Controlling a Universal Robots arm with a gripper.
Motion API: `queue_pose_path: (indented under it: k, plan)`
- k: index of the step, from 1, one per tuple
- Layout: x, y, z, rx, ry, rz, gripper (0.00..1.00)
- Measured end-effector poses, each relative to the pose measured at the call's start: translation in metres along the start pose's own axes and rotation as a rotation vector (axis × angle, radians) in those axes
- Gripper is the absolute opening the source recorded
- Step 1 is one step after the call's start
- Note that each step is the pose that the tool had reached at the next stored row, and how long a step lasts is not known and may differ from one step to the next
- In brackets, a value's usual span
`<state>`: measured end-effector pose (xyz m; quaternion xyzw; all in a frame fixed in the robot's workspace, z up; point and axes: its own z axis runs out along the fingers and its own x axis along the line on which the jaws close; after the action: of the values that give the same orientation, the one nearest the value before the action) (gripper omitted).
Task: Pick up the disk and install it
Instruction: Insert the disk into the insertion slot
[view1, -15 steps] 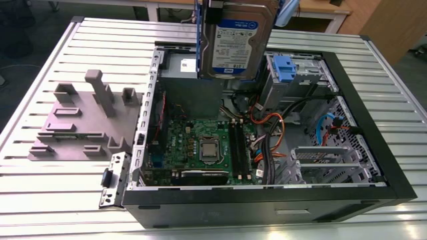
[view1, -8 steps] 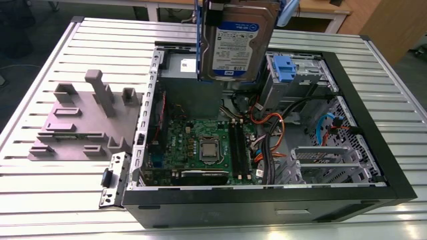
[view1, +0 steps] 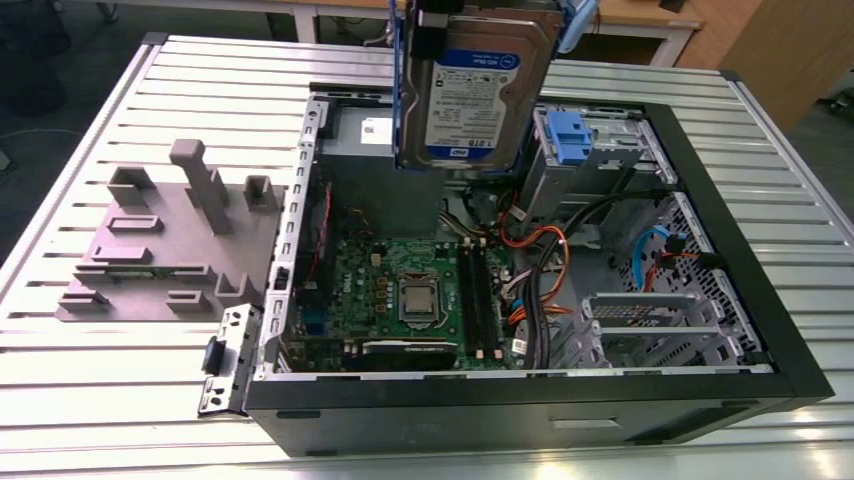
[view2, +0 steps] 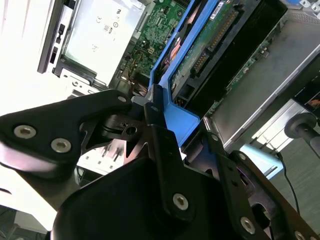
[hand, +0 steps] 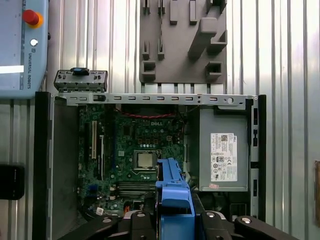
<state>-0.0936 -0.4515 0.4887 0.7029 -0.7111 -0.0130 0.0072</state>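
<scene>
The disk (view1: 470, 95) hangs in the gripper (view2: 165, 117), whose black fingers (view2: 75, 125) are pinched onto the blue frame (view2: 175, 117) at the disk's upper end, so the jaws stand narrow and loaded. The disk's long axis runs straight down from the wrist toward the open computer case (view1: 507, 405). Its labelled face is turned to the exterior camera, and its circuit-board side with the connector shows in the second wrist view (view2: 200, 55). Taking the case as the landmark, the disk is poised above the case's interior, toward its far side and clear of its rim. In the first wrist view the blue frame (hand: 172, 192) sits over the motherboard (hand: 135, 145), just beside the grey metal box (hand: 222, 150) with the white sticker. Directly under the disk inside the case lie the motherboard (view1: 400, 290) and a tangle of orange and black cables (view1: 534, 250), which look like the likeliest thing to snag. Further back, in the case's far corner toward the exterior view's right, stands the metal drive bay (view1: 607, 150) with its small blue latch (view1: 567, 135). It lies just beside the disk's lower edge, on the exterior view's right of it. The bay looks narrow, walled by sheet metal, with the case's own wall close behind it, so the room there seems tight. Outside the case, on the exterior view's left, a grey fixture (view1: 160, 240) rests on the slatted table (view1: 80, 370), well apart from the disk.
</scene>
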Motion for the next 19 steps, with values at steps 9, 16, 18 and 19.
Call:
queue_pose_path:
  k: [9,16,18,19]
  plan:
    - [0.0024,0.0,0.0,0.0,0.0,0.0,0.36]
    - [0.0066,-0.0001,-0.0001,0.0,0.0,0.0,0.36]
    - [0.0081,-0.0001,-0.0001,0.0,0.0,0.0,0.36]
    - [0.0086,-0.0001,-0.0001,0.0,0.0,0.0,0.36]
